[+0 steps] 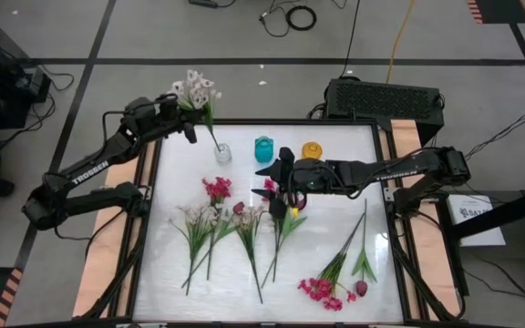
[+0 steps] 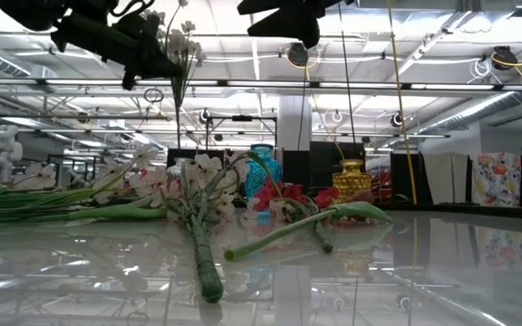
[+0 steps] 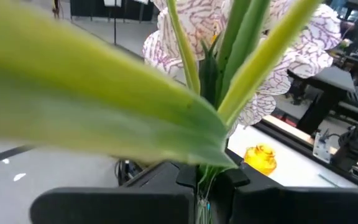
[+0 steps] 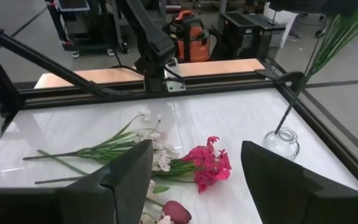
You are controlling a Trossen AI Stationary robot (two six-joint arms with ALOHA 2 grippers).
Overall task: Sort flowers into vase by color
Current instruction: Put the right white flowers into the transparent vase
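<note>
My left gripper [image 1: 188,128] is raised over the table's far-left part, shut on a white-blossomed sprig [image 1: 196,89]. The sprig's thin stem slants down into the clear glass vase [image 1: 222,153], and its lower end sits in the vase mouth [image 4: 283,132]. My right gripper [image 4: 194,186] hovers open above the middle of the table, over a magenta cluster [image 4: 210,167] and a maroon tulip [image 4: 173,211]. White, magenta and maroon sprigs [image 1: 210,219] lie flat on the table. My left gripper pinches the white sprig's green stem [image 3: 202,177] between its two fingers, just below the leaves and blossoms. The sprig stands nearly upright, blossoms [image 2: 184,41] above the fingers and the stem hanging below them [image 2: 178,100] toward the clear vase.
A teal vase [image 1: 263,148] and a yellow vase [image 1: 312,149] stand beside the clear one along the far edge. More magenta blossoms [image 1: 322,290] and a maroon tulip [image 1: 361,288] lie near the right front. A raised black frame [image 1: 153,182] borders the white tabletop.
</note>
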